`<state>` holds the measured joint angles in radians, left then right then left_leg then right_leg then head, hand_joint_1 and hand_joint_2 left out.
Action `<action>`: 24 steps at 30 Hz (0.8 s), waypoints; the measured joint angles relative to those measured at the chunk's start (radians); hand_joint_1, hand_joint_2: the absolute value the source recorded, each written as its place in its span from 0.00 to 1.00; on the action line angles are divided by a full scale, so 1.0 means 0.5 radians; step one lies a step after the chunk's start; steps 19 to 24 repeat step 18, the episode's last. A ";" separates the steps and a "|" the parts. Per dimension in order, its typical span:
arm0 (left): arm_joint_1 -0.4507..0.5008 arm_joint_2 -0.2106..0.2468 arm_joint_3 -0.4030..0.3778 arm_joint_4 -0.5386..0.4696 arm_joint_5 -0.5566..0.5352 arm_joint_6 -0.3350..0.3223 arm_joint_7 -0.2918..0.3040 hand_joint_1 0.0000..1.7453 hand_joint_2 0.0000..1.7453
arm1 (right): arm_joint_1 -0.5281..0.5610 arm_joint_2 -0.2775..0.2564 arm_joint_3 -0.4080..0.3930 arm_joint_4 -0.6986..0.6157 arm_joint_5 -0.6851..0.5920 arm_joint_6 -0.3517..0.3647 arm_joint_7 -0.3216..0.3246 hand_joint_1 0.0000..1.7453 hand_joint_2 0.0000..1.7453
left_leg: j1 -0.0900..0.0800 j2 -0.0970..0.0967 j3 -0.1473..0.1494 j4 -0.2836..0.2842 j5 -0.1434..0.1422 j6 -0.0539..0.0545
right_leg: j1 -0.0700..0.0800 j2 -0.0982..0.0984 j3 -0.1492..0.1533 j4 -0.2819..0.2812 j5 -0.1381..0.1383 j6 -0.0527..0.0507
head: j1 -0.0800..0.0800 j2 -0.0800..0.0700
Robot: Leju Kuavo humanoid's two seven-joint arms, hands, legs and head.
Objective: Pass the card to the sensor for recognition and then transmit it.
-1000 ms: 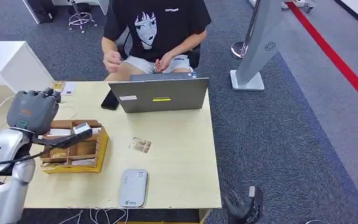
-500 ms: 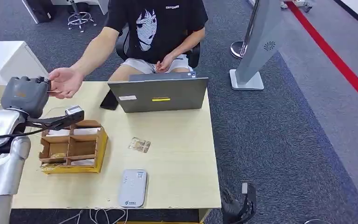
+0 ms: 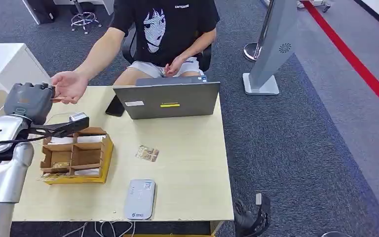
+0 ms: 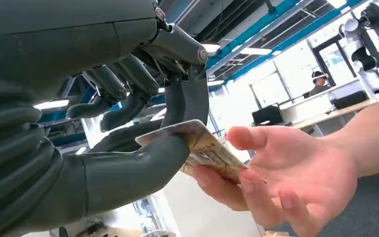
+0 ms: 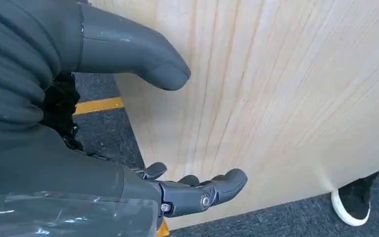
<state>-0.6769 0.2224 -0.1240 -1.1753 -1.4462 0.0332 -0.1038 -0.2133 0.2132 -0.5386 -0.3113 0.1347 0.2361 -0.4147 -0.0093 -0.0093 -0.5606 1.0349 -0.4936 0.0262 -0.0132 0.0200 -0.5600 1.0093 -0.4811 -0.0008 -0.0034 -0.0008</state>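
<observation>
A: What's in the head view?

B: The left hand is raised over the far left corner of the table, meeting a person's hand that reaches across beside the laptop. A sliver of the card shows between them. A compartment box sits below the arm, a second card lies mid-table, and the grey sensor rests near the front edge.

A: And the left wrist view?

B: The card is pinched between the left hand's thumb and a finger, other fingers curled above. The person's hand lies palm up under it, fingertips touching the card's free end.

A: The right wrist view?

B: The right hand hangs beside the table's side panel, fingers apart, holding nothing. A shoe shows on the carpet.
</observation>
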 joint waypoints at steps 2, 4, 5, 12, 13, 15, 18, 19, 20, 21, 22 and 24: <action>0.016 -0.006 0.000 -0.004 0.005 0.030 -0.008 0.00 1.00 | 0.000 0.000 0.003 0.001 -0.008 -0.001 -0.002 0.00 1.00 | 0.000 0.000 0.000 0.000 0.000 0.000 | 0.000 0.000 0.000 0.000 0.000 0.000 | 0.001 0.000; 0.051 -0.015 0.000 -0.043 0.007 0.063 -0.013 0.00 1.00 | 0.000 0.000 0.004 0.002 -0.018 -0.001 -0.004 0.00 1.00 | 0.000 0.000 -0.001 0.000 0.000 0.000 | 0.000 -0.001 0.000 0.000 0.000 0.000 | 0.001 0.000; 0.074 -0.022 0.000 -0.076 0.013 0.086 -0.022 0.00 1.00 | 0.001 0.000 0.004 0.002 -0.020 -0.001 -0.006 0.00 1.00 | 0.000 0.000 -0.001 0.000 0.000 0.000 | 0.000 -0.001 0.000 0.000 0.000 0.000 | 0.001 0.000; 0.635 -0.152 0.088 -0.802 0.275 0.469 -0.147 0.00 1.00 | 0.046 0.000 -0.005 0.002 -0.132 0.013 -0.075 0.00 1.00 | -0.002 0.007 -0.002 -0.001 -0.004 0.000 | -0.001 0.007 -0.001 -0.001 -0.001 0.000 | 0.000 0.000; 0.767 -0.199 0.129 -0.950 0.331 0.514 -0.188 0.00 1.00 | 0.063 -0.001 -0.013 0.001 -0.148 0.017 -0.087 0.00 1.00 | -0.002 0.008 -0.003 -0.001 -0.007 0.000 | -0.001 0.008 -0.002 -0.002 -0.002 0.002 | 0.001 0.000; 0.999 -0.275 0.224 -1.199 0.434 0.575 -0.276 0.00 1.00 | 0.096 -0.002 -0.028 -0.005 -0.170 0.024 -0.103 0.00 1.00 | -0.002 0.009 -0.005 -0.001 -0.009 0.001 | -0.001 0.008 -0.004 -0.003 -0.005 0.004 | 0.002 0.000; 1.278 -0.400 0.404 -1.530 0.595 0.684 -0.415 0.00 1.00 | 0.132 -0.007 -0.070 -0.023 -0.206 0.034 -0.123 0.00 1.00 | -0.002 0.006 -0.008 -0.001 -0.010 0.001 | 0.000 0.005 -0.006 -0.003 -0.006 0.004 | 0.002 0.000; 1.278 -0.400 0.404 -1.530 0.595 0.684 -0.415 0.00 1.00 | 0.132 -0.007 -0.070 -0.023 -0.206 0.034 -0.123 0.00 1.00 | -0.002 0.006 -0.008 -0.001 -0.010 0.001 | 0.000 0.005 -0.006 -0.003 -0.006 0.004 | 0.002 0.000; 1.278 -0.400 0.404 -1.530 0.595 0.684 -0.415 0.00 1.00 | 0.132 -0.007 -0.070 -0.023 -0.206 0.034 -0.123 0.00 1.00 | -0.002 0.006 -0.008 -0.001 -0.010 0.001 | 0.000 0.005 -0.006 -0.003 -0.006 0.004 | 0.002 0.000; 1.278 -0.400 0.404 -1.530 0.595 0.684 -0.415 0.00 1.00 | 0.132 -0.007 -0.070 -0.023 -0.206 0.034 -0.123 0.00 1.00 | -0.002 0.006 -0.008 -0.001 -0.010 0.001 | 0.000 0.005 -0.006 -0.003 -0.006 0.004 | 0.002 0.000; 1.278 -0.400 0.404 -1.530 0.595 0.684 -0.415 0.00 1.00 | 0.132 -0.007 -0.070 -0.023 -0.206 0.034 -0.123 0.00 1.00 | -0.002 0.006 -0.008 -0.001 -0.010 0.001 | 0.000 0.005 -0.006 -0.003 -0.006 0.004 | 0.002 0.000; 1.278 -0.400 0.404 -1.530 0.595 0.684 -0.415 0.00 1.00 | 0.132 -0.007 -0.070 -0.023 -0.206 0.034 -0.123 0.00 1.00 | -0.002 0.006 -0.008 -0.001 -0.010 0.001 | 0.000 0.005 -0.006 -0.003 -0.006 0.004 | 0.002 0.000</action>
